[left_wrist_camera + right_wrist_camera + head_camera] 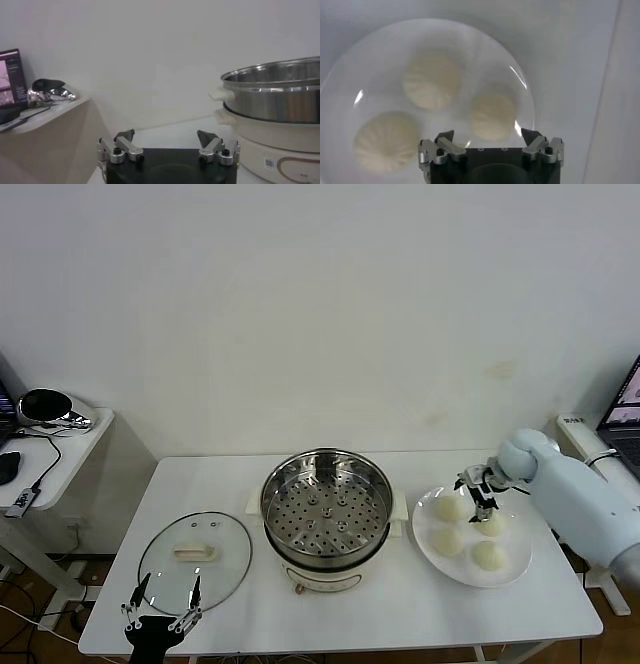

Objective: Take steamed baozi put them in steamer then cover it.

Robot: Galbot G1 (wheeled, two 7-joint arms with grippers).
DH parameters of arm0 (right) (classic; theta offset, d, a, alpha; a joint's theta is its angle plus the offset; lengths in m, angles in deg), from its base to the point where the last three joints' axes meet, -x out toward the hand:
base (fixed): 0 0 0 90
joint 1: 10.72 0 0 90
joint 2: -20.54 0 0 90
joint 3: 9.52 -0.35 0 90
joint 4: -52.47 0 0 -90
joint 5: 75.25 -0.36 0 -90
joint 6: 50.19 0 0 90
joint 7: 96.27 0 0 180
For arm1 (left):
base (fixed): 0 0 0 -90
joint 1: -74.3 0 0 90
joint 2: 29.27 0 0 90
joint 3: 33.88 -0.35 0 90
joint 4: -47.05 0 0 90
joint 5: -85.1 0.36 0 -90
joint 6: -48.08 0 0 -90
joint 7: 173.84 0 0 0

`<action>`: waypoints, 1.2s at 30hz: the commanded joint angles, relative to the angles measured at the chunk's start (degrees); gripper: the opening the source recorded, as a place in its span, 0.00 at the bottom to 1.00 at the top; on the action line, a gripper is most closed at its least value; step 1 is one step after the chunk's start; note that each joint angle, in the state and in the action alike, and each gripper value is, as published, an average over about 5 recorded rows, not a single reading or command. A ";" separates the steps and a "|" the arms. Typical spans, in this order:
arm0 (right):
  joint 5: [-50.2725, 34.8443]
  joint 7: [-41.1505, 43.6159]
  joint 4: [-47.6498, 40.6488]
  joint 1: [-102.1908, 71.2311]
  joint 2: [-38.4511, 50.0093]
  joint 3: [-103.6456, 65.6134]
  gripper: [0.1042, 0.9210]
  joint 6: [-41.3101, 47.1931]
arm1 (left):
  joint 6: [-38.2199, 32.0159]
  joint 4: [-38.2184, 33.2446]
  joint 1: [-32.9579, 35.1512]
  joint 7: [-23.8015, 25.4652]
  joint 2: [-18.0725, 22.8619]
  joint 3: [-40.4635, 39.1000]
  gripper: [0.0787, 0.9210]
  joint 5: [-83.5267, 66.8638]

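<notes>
Several cream-white steamed baozi [449, 541] lie on a white plate [520, 569] at the right of the table. My right gripper [478, 495] hovers open over the plate's far side. In the right wrist view one baozi [492, 116] sits just ahead of the open right gripper [487, 136], with two more [432, 80] [385, 141] beside it on the plate [375, 60]. The steamer [325, 509] stands uncovered in the middle, its perforated tray bare. The glass cover [195, 559] lies flat to its left. My left gripper [168, 589] waits open at the cover's near edge, and the left wrist view shows this gripper [167, 136] facing the wall, with the steamer [272, 100] off to the right.
A low side table [50, 446] with a shiny object and cables stands off the table's left end. A laptop [625, 409] sits at the far right. A white wall rises behind the table.
</notes>
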 commanded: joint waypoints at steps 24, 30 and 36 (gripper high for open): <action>2.46 -0.74 -8.62 1.33 -6.17 0.03 0.64 0.29 | -1.54 -0.21 0.79 0.02 0.68 -0.62 0.88 1.76; -0.08 -0.58 -4.55 2.30 -3.25 1.66 0.55 0.76 | -1.74 -0.31 0.80 0.00 0.76 -0.73 0.88 1.85; -8.96 1.16 6.20 8.99 3.72 6.79 0.54 2.38 | -1.70 -0.11 0.61 0.07 0.58 -0.87 0.88 1.74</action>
